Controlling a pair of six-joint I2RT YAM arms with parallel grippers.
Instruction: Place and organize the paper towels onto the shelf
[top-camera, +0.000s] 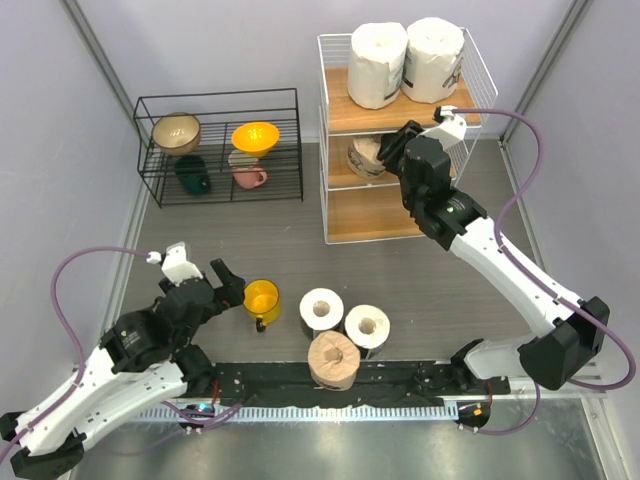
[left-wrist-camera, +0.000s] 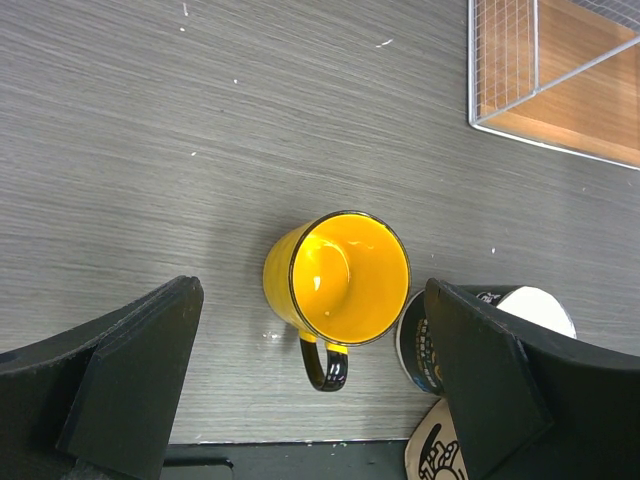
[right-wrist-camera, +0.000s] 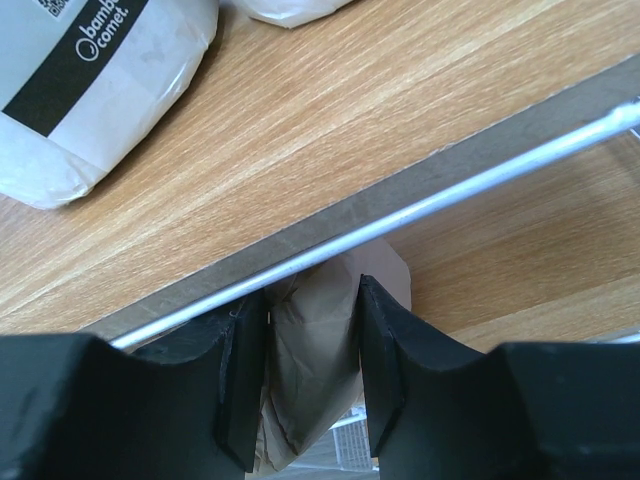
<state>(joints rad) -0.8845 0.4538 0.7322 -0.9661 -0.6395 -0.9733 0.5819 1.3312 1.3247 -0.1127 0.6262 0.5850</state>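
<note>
Far left: a low black wire rack (top-camera: 220, 145) with bowls stands at the back of the grey desk (top-camera: 200, 240).
Left gripper: the left gripper (top-camera: 230, 284) hangs wide open with nothing in it, its jaws up in the air short of a yellow enamel cup (top-camera: 261, 299).
Risk there: the cup is no part of this job. Closing now would take nothing, and a sideways sweep could shove it into the rolls just beside it.
Waiting on the desk: a white paper roll (top-camera: 322, 309), a second white paper roll (top-camera: 367, 326) and a beige-brown paper roll (top-camera: 333, 359) stand upright, huddled together.
Shelf: on the tall white wire shelf with wooden boards (top-camera: 365, 215), a white wrapped roll with dark print (top-camera: 378, 62) and its twin (top-camera: 433, 58) sit on the top tier.
Right gripper: the right gripper (right-wrist-camera: 312, 375) is nearly closed, pinching the soft side of a crumpled brown roll (top-camera: 365, 158) at the middle tier, just under the top board's wire edge.
Risk here: the pinch looks shallow, so the roll may slip. Lifting out could catch that wire, and letting go near the lip could tip the roll off.
</note>
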